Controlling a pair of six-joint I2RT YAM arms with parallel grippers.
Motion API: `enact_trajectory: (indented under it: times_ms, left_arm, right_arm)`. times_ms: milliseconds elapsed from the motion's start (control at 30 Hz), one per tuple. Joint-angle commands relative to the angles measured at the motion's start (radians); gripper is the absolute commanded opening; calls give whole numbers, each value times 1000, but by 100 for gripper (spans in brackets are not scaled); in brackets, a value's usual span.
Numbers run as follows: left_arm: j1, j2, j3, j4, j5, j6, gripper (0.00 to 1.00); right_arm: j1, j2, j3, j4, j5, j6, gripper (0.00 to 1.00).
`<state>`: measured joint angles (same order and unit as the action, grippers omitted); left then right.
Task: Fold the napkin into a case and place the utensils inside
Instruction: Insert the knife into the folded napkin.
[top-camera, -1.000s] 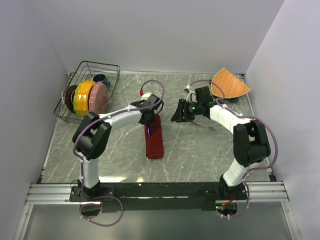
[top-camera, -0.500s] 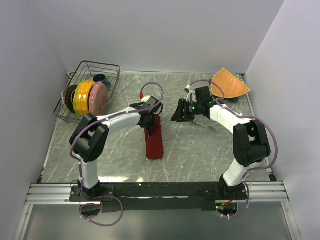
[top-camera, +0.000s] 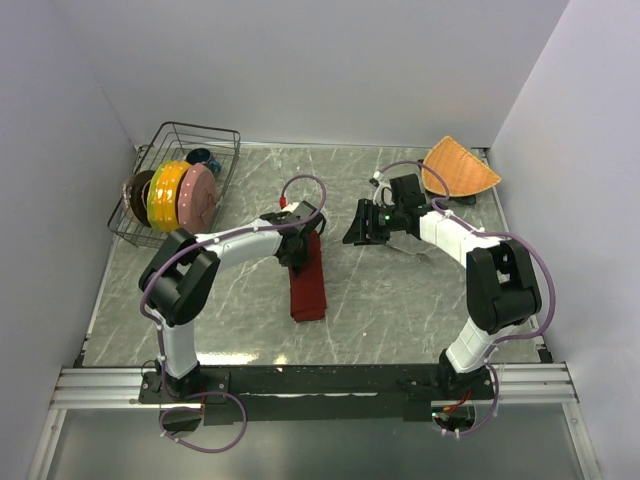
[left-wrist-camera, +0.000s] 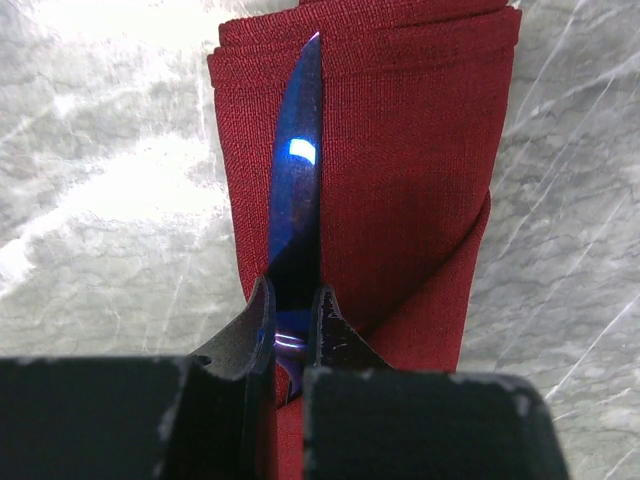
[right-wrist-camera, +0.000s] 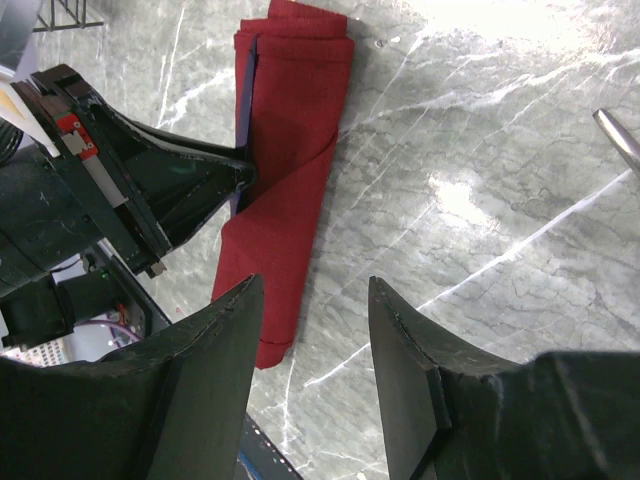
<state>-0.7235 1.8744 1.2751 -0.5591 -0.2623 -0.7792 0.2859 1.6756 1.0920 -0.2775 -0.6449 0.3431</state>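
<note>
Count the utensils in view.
2. The knife is pinched in the left hand over the napkin; a silver end, likely the fork, shows at the right wrist view's edge, mostly cut off. Others may be hidden.

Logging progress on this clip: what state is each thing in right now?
napkin: folded into a narrow strip, flat on the table.
knife: pinched in the left gripper, blade along the napkin.
left gripper: shut on the knife.
right gripper: open, empty.
fork: one end in view, untouched.
plates: standing on edge in the rack.
</note>
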Motion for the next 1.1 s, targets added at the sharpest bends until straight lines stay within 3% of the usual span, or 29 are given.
enact_trajectory:
  times_ms: [0, 400, 533, 733, 933, 1067]
  left_arm:
    - [-11, -57, -11, -21, 40, -28, 1]
    - [-11, -29, -23, -68, 74, -37, 8]
    - [-7, -18, 33, -108, 63, -17, 33]
    - [22, -38, 190, -186, 23, 34, 54]
    - [81, -106, 288, -148, -23, 150, 58]
    - [160, -179, 294, -3, 99, 317, 59]
  right_arm:
    - [7, -42, 12, 15, 16, -16, 54]
    - [7, -24, 45, -8, 31, -47, 54]
    - [-2, -8, 106, -75, 56, -105, 55]
    - [-77, 7, 212, -250, 73, -262, 59]
    - [-143, 39, 307, -460, 196, -512, 59]
    - [-160, 58, 296, -563, 287, -676, 59]
